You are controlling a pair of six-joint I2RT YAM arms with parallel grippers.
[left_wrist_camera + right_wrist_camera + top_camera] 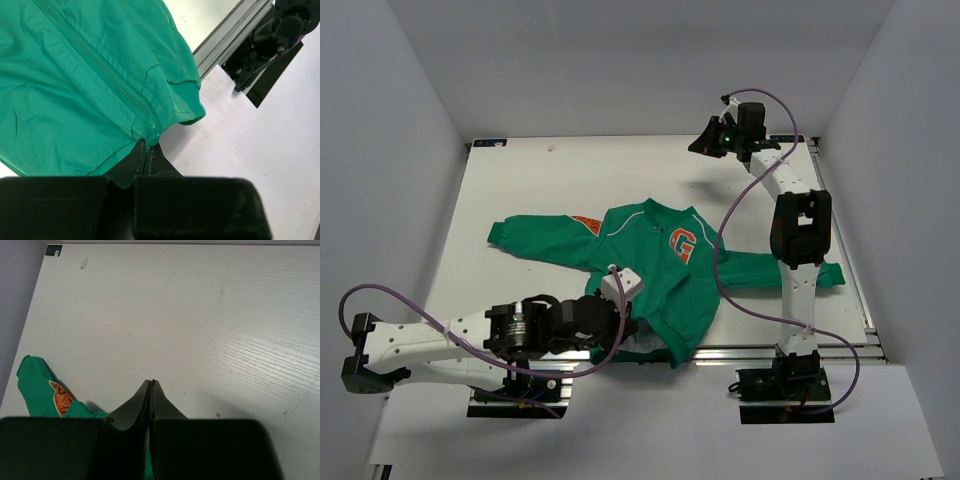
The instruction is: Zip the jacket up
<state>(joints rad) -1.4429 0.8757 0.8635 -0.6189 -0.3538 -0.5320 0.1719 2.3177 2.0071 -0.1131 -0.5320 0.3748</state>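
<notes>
Pinching the jacket [60,110] at the foot of its zip [102,70], the left jaws are closed; the zip runs away ahead-left of them. Right jaws, closed and empty, hover well beyond the collar [658,208].

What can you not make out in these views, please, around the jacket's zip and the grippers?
Zip slider: in the left wrist view, out of frame, further up the zip; in the top view, too small to pick out.
Sleeve patch: right wrist view, lower part behind the housing of the shut right gripper.
Corner sticker: right wrist view, too small to read.
</notes>
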